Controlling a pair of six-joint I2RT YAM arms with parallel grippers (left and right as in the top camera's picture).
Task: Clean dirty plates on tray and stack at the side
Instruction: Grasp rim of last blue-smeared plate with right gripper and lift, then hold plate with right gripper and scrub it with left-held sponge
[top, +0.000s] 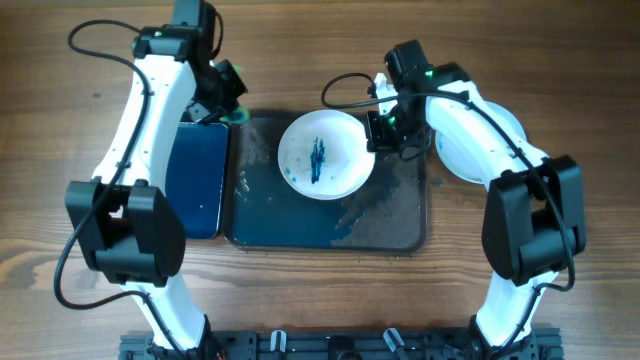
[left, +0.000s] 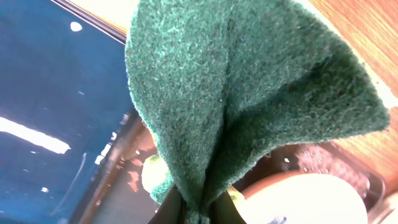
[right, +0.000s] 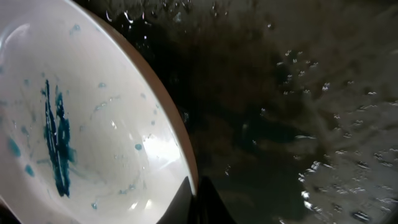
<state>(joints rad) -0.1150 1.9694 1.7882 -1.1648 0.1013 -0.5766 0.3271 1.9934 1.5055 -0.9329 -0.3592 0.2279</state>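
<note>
Wood-grain worktop showing bare along the far edge, out to the left edge beyond the left arm, and toward both near corners. Mid-worktop, the tray, wet and speckled, its right end and near strip bare. On its far-middle part, one dirty plate with blue streaks across the face, far rim close to the tray's far rim. Right gripper at the plate's right side, jaws pinching that rim. Left gripper over the tray's far-left corner, near the plate but apart from it, jaws pressed together on a green sponge. Just beside the tray, toward the left edge, a smaller blue tray. Between tray and right edge, a white plate, largely under the right arm; whether one or a stack, cannot tell. From overhead, sponge only a green fleck. From the left wrist, sponge folded and filling the frame, nipped at its lower fold, the smaller tray glossy behind it. From the right wrist alone, water beads on the tray floor, thin teal strokes on the plate, and dark fingertips closed over its rim at the frame's bottom.
</note>
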